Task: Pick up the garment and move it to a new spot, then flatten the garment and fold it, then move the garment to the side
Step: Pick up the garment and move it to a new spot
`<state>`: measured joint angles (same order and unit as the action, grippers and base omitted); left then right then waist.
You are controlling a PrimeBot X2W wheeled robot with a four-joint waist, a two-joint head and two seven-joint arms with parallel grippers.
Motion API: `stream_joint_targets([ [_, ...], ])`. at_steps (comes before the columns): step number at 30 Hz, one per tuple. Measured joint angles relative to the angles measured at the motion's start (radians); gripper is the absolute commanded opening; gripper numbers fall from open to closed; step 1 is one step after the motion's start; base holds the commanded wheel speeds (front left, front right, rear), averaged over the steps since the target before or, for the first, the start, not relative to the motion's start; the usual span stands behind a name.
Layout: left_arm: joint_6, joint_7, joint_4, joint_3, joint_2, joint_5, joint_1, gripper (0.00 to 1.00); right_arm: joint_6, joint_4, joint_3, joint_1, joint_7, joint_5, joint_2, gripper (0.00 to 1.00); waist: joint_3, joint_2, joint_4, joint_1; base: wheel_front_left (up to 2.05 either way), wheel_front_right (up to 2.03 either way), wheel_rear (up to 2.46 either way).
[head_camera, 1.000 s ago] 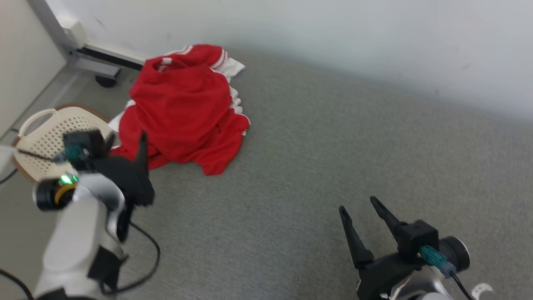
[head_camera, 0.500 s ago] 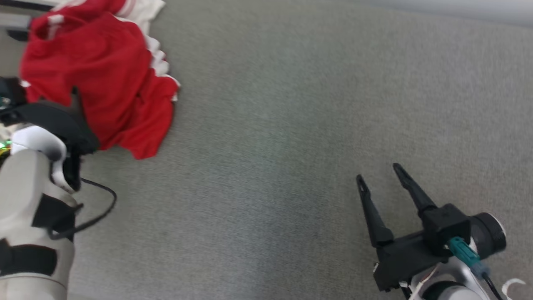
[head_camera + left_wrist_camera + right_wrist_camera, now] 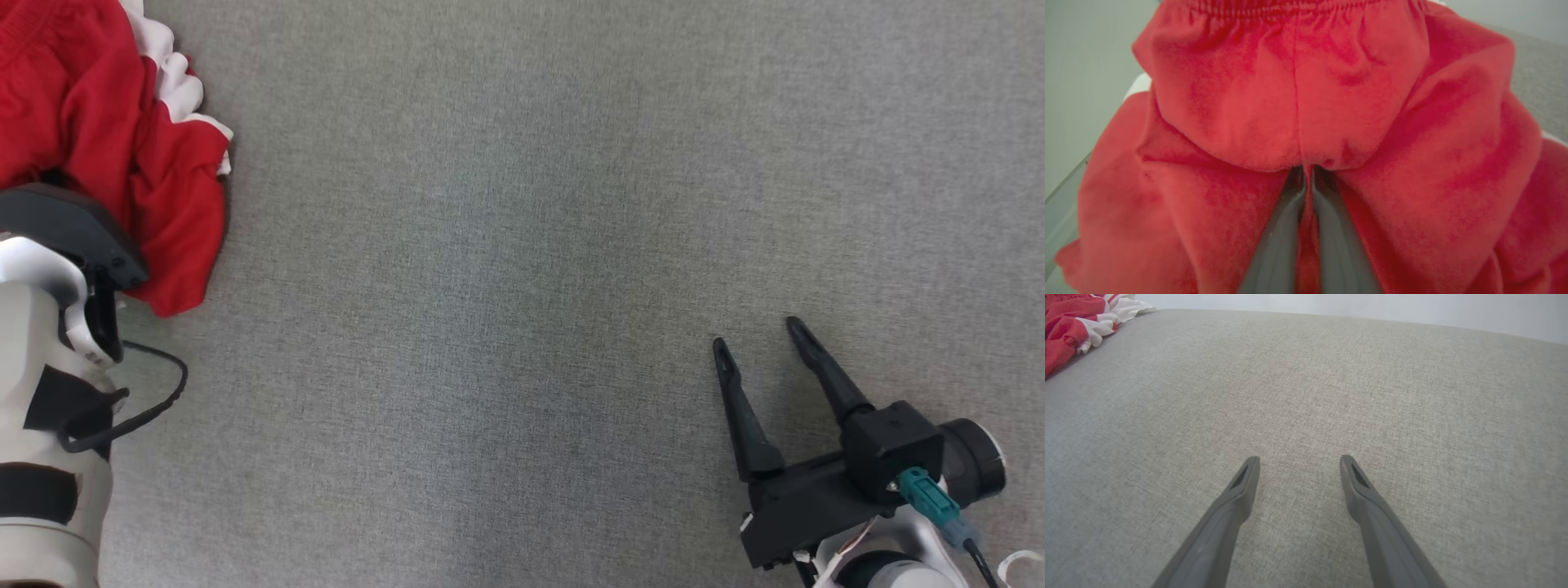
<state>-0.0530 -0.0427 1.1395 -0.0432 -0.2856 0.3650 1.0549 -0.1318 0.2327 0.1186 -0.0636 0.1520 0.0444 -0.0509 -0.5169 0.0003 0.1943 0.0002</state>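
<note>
Head view: garment [image 3: 90, 139], red with white trim, bunched in the 10 o'clock corner on the grey surface [image 3: 522, 245]. Left arm [image 3: 41, 392] comes up at 8 o'clock; its black wrist housing butts against the garment's lower edge, and the cloth hides the fingers here. Right pincer [image 3: 755, 333] sits at 4 o'clock, fingers apart, nothing between them. Garment lies at 10 o'clock from it, well apart, with bare surface between.

Left wrist view: left pincer [image 3: 1308, 175] has its fingers [image 3: 1278, 245] together, clamped on a thin red fold of the garment that runs up between them. Red cloth bulges over the tips at 12 o'clock and drapes down both sides at 9 and 3. Gathered waistband [image 3: 1298, 8] is at the top edge. A strip of surface shows at 2 o'clock and a pale wall [image 3: 1081, 81] at 9.

Right wrist view: right pincer's fingers are spread and empty, over bare surface. Whether the tips touch it, can't tell. Garment is at 10 o'clock, far corner, white trim facing the pincer, well apart. Wall is at 12.
</note>
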Motion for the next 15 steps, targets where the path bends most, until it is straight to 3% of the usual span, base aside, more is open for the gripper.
stream_joint_targets([
  [15,-0.016,-0.078,-0.003,0.069,-0.029,-0.053,-0.006,0.0,0.0,-0.18,0.041,-0.014,-0.101,-0.136,0.001,1.0,0.189,-0.0002,0.007,-0.0004,0.0,0.0,0.0],
])
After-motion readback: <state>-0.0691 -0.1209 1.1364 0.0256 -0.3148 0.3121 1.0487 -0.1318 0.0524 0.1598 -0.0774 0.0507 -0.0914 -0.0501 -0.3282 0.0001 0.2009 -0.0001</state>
